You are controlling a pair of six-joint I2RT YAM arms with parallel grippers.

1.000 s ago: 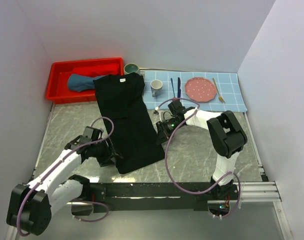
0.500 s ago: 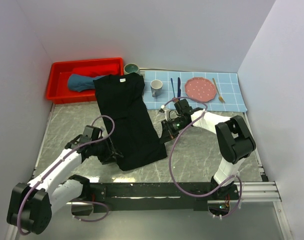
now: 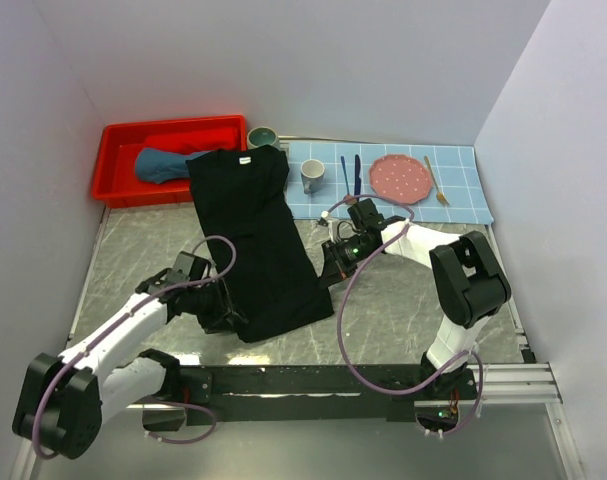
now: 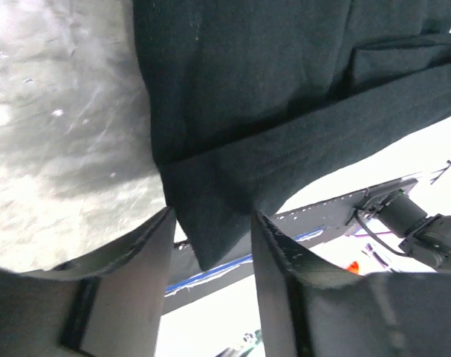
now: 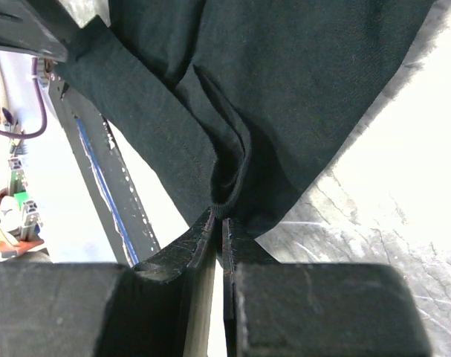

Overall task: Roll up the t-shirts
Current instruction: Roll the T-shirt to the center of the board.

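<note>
The black t-shirt (image 3: pixel 255 235) lies folded into a long strip, running from the red bin toward the near edge. My left gripper (image 3: pixel 226 318) is at its near left corner. In the left wrist view (image 4: pixel 210 245) its jaws are open, with the shirt's hem corner (image 4: pixel 210 216) hanging between them. My right gripper (image 3: pixel 329 272) is at the shirt's near right edge. In the right wrist view (image 5: pixel 219 223) it is shut on a pinched fold of the black cloth (image 5: pixel 299 89). The teal-blue t-shirt (image 3: pixel 163 163) lies bundled in the red bin (image 3: pixel 118 135).
A light-blue checked placemat (image 3: pixel 463 200) at the back right carries a mug (image 3: pixel 312 175), a pink plate (image 3: pixel 398 178), dark cutlery (image 3: pixel 350 175) and a fork (image 3: pixel 435 181). A small bowl (image 3: pixel 262 136) stands beside the bin. A black rail (image 3: pixel 313 380) runs along the near edge.
My right gripper has shifted a little right, drawing the shirt's near right edge with it. My left gripper has barely moved, still around the hem corner.
</note>
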